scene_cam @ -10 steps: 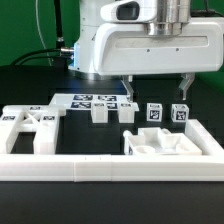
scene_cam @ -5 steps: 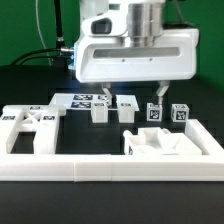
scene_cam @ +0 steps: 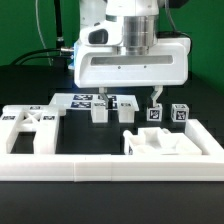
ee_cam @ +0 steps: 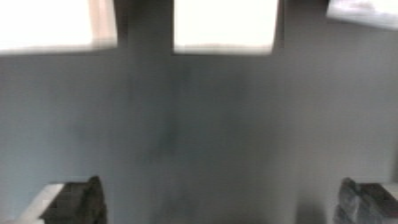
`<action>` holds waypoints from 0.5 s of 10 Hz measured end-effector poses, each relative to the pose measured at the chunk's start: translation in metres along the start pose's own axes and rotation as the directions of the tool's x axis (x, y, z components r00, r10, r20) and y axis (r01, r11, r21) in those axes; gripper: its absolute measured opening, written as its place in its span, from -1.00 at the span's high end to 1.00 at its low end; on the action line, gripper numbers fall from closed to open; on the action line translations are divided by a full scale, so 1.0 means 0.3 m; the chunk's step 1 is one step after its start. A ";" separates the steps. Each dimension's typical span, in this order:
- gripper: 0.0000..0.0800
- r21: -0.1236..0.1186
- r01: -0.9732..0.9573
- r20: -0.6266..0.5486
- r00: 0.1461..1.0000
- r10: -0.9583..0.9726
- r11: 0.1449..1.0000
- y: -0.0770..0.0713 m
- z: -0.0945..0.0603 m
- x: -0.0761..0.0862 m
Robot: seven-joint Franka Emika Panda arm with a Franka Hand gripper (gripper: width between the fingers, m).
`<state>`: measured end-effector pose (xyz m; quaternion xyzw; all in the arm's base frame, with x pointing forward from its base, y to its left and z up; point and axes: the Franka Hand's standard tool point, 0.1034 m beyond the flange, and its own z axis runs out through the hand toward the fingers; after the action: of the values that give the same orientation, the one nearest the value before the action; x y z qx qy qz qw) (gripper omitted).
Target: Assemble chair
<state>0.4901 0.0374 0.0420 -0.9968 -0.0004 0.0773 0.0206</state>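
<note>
- Gripper (scene_cam: pixel 127 100) hangs wide open over the desk (scene_cam: pixel 90 135) and holds nothing. In the exterior view its fingers (scene_cam: pixel 155 97) show just above the row of small parts.
- From the wrist view we see only bare dark desk between the fingers (ee_cam: pixel 71 200). Blurred white pieces (ee_cam: pixel 226 25) show further off, and we cannot tell which parts they are.
- We find the chair's parts lying loose on the desk. The cross-braced panel (scene_cam: pixel 25 125) is at the exterior view's left, two plain blocks (scene_cam: pixel 100 112) stand in the middle, and two small tagged cubes sit toward the exterior view's right.
- We see a larger white part (scene_cam: pixel 165 145) lying in front of the cubes.
- We see the marker board (scene_cam: pixel 85 100) lying flat behind the blocks.
- We see a long white rail (scene_cam: pixel 110 170) running across the front of the desk.
</note>
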 end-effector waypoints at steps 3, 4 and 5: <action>-0.62 0.002 -0.034 0.212 0.977 0.033 0.999 -0.009 0.015 -0.033; -0.62 0.003 -0.032 0.271 0.962 0.030 0.999 -0.016 0.010 -0.027; -0.62 0.004 -0.031 0.313 0.949 0.029 1.000 -0.018 0.013 -0.025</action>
<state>0.4821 0.0428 0.0395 -0.9717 0.0118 0.2346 0.0234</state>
